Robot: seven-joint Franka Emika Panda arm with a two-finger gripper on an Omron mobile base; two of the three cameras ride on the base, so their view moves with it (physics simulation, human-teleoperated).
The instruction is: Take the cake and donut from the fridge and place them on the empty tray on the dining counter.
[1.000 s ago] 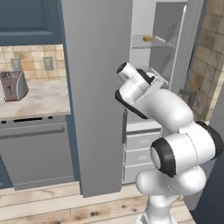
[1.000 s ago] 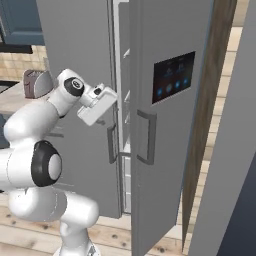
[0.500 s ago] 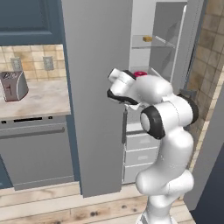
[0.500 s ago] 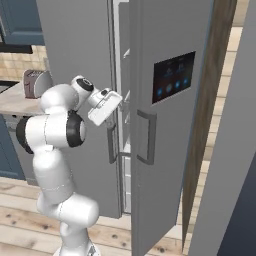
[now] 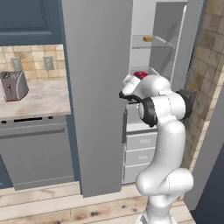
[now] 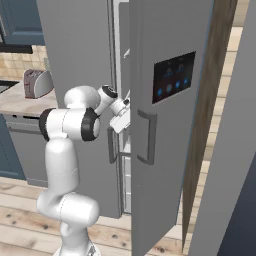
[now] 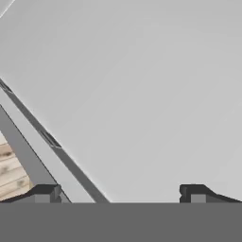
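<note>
The fridge (image 5: 98, 87) stands with its right door swung open, and the shelves inside show. The cake (image 5: 148, 39), a tiny tan-orange cube, sits on an upper shelf. The red-pink donut (image 5: 140, 74) lies on the shelf below, just above and behind my arm. My gripper (image 7: 119, 194) is open with nothing between its fingertips (image 7: 45, 193), facing a plain grey fridge surface at close range. The hand (image 6: 121, 114) sits at the gap between the two doors, at handle height. The empty tray and the dining counter are out of view.
The right door carries a black panel with blue lights (image 6: 174, 77) and a vertical handle (image 6: 147, 137). White drawers (image 5: 140, 146) fill the fridge's lower part. A toaster (image 5: 13, 85) stands on the kitchen worktop at left. A stone-tiled wall (image 5: 205, 74) borders the right.
My arm has straightened up from a folded pose, and the hand has swung in toward the gap between the fridge doors. The jaws stay open.
</note>
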